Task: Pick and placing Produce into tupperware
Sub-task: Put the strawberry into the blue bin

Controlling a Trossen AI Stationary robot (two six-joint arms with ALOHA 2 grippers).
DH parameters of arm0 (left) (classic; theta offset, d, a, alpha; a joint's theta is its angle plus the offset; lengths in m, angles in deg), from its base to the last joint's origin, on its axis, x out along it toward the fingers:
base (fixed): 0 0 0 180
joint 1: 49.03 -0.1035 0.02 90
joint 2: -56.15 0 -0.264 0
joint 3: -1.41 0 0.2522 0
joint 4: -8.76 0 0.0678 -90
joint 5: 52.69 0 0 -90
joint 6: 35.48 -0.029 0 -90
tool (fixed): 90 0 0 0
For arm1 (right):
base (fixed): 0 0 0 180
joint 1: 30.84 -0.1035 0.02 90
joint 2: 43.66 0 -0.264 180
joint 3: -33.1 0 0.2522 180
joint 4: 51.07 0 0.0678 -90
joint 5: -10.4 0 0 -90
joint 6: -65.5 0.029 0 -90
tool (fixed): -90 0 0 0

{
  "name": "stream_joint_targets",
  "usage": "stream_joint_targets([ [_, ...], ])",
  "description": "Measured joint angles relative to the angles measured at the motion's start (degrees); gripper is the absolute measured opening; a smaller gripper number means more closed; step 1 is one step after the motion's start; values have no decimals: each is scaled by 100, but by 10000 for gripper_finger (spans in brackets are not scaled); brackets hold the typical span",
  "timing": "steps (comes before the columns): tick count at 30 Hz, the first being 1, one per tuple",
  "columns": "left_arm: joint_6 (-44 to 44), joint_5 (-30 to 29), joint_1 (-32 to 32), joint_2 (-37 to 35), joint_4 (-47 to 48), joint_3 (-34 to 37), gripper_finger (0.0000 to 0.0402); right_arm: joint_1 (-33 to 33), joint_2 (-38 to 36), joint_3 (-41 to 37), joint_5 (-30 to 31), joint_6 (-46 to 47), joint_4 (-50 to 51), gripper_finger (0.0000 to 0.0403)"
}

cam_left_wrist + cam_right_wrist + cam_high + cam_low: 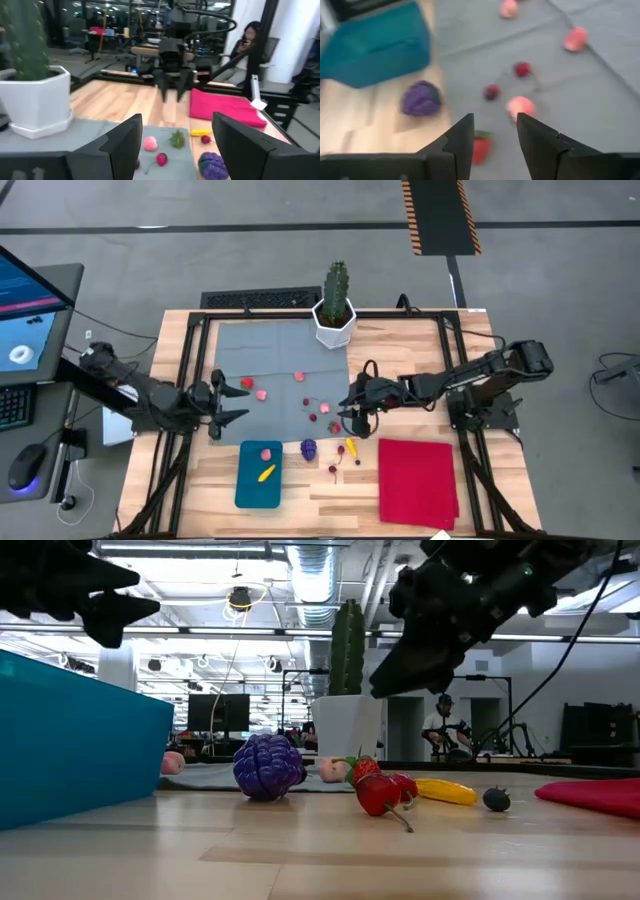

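Note:
The teal tupperware (258,476) stands near the table's front edge with a pink piece (267,453) and a yellow piece (265,473) lying in it. To its right on the wood lie the purple grape bunch (309,448), a yellow piece (350,447) and dark cherries (333,470). More red and pink produce (324,408) lies on the grey mat (270,350). My right gripper (357,422) hovers open above the mat's near right corner, slanting down, the strawberry (481,147) below its fingers. My left gripper (228,406) hangs open and level at the mat's left edge.
A cactus in a white pot (335,310) stands at the mat's far edge. A flat red cloth (418,480) lies at the front right. A dark frame (196,330) borders the table. A person sits in the room beyond (247,37).

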Motion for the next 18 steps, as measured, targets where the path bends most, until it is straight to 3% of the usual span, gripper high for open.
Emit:
stream_joint_targets([
  [3,6,480,-302,-83,-32,119,231,-47,-4,232,104,124,378,194],
  [13,-299,512,-473,-82,-117,218,231,-611,-9,503,502,293,1322,208],
  [18,-602,-225,-472,-83,-83,218,231,-693,-9,505,613,341,1159,208],
])
